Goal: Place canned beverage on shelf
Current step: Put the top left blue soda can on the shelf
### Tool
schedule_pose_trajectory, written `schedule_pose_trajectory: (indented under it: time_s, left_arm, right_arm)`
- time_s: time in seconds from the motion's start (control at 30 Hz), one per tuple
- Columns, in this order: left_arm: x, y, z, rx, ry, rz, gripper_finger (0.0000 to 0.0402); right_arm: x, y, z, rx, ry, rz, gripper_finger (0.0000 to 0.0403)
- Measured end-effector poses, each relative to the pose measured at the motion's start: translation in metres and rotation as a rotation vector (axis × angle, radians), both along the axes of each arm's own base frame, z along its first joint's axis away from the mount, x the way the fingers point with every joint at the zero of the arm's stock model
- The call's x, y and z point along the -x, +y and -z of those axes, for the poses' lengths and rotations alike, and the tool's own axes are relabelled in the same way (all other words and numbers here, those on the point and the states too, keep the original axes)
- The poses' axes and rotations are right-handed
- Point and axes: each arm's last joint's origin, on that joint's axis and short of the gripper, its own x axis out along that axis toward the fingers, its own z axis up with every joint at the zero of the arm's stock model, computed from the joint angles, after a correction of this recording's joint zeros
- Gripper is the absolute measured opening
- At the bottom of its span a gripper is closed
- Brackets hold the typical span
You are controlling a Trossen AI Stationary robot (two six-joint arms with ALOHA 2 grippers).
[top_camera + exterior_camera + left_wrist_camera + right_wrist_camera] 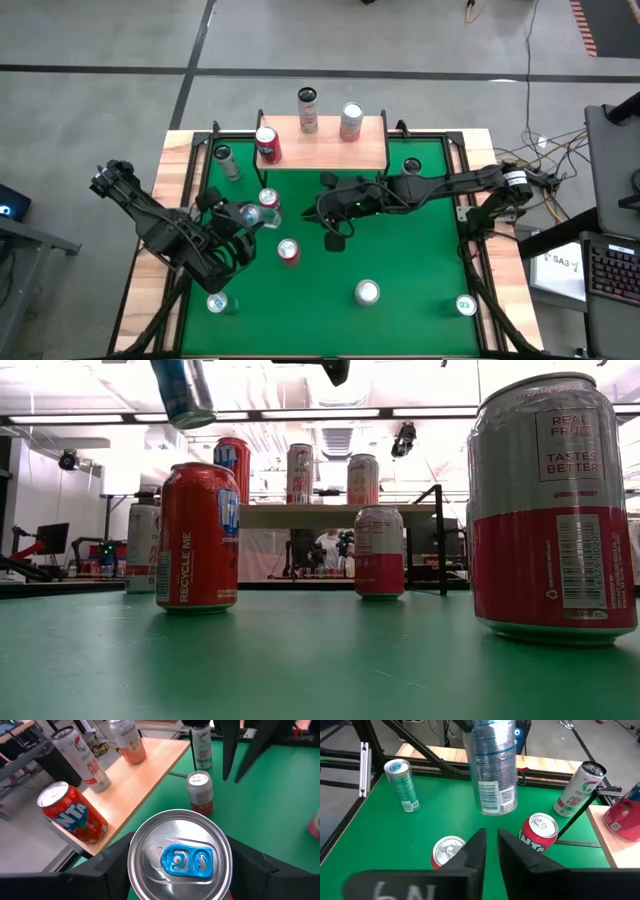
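1. Right up against the lens: the silver can with the blue tab (180,857), its top filling the left wrist view.
2. The left gripper (243,217) is clamped on that can, one finger (112,865) on each side.
3. The low view shows the can hanging clear above the green tabletop (420,250), tilted a little.
4. It's short of the shelf (325,150), out in front of the shelf's left front corner.
5. Three cans stand on the shelf already, a red one (267,145) at its left edge.
6. The right gripper (491,845) hovers mid-tabletop facing the held can, fingers almost together with a thin gap, gripping nothing.
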Motion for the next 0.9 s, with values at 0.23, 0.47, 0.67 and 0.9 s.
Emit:
schedule_pose_trajectory:
  time_s: [0.23, 0.47, 0.67, 0.9]
  left_arm:
    - [-0.001, -0.001, 0.0, 0.002, -0.015, -0.003, 0.0233]
    - [-0.001, -0.001, 0.0, 0.007, -0.019, -0.004, 0.0233]
    - [-0.003, 0.002, -0.001, 0.007, -0.022, -0.017, 0.0233]
    - [-0.01, 0.003, -0.003, 0.009, -0.1, -0.047, 0.0233]
  right_arm:
    - [-0.022, 0.004, 0.018, 0.027, -0.049, -0.019, 0.0173]
    - [-0.032, 0.005, 0.015, 0.041, -0.151, -0.024, 0.028]
    - [-0.033, 0.005, 0.012, 0.037, -0.182, -0.026, 0.0316]
    - [-0.044, 0.007, 0.019, 0.05, -0.238, -0.023, 0.0313]
